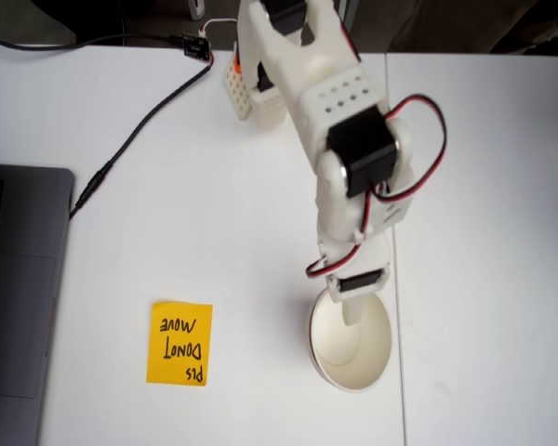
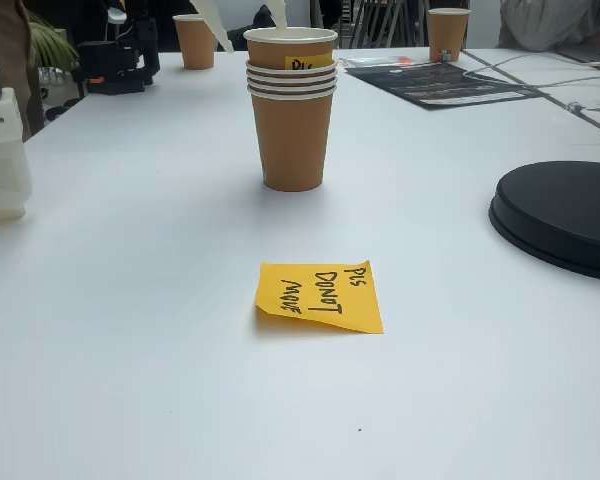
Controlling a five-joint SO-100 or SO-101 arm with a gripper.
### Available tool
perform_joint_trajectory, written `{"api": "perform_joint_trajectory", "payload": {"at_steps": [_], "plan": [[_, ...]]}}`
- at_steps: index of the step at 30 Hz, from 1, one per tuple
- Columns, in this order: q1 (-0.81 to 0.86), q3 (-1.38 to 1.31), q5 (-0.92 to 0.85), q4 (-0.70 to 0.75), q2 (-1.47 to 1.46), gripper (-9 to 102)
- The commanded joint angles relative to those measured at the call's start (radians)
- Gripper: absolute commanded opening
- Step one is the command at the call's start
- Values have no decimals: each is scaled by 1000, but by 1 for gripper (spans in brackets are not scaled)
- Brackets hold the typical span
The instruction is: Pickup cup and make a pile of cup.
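The pile of cup [image 2: 291, 120] stands upright on the white table: several brown paper cups nested, their rims stacked just under the top cup's rim [image 2: 290, 35]. Seen from above in a fixed view it looks like one cream-inside cup [image 1: 363, 358]. My gripper [image 1: 350, 311] hangs over its near-arm edge. In a fixed view the gripper [image 2: 245, 30] straddles the left rim, one white finger [image 2: 212, 22] outside the wall and the other finger [image 2: 271, 17] dipping inside. The two fingers stand well apart, so the gripper is open and not clamped on the wall.
An orange sticky note [image 1: 179, 342] [image 2: 318, 296] reading "PLS DONOT MOVE" lies near the pile. A laptop [image 1: 19, 297] and black cable [image 1: 139, 125] sit at left. A black round disc [image 2: 565, 215], two distant cups [image 2: 195, 40] [image 2: 448, 30] and papers [image 2: 440, 82] are farther off.
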Motion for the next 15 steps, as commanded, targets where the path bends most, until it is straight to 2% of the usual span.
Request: {"api": "perform_joint_trajectory", "payload": {"at_steps": [1,8,15], "plan": [[8,-12,-3,12,81,39],[14,-3,5,12,95,40],[103,31,-8,12,206,40]]}}
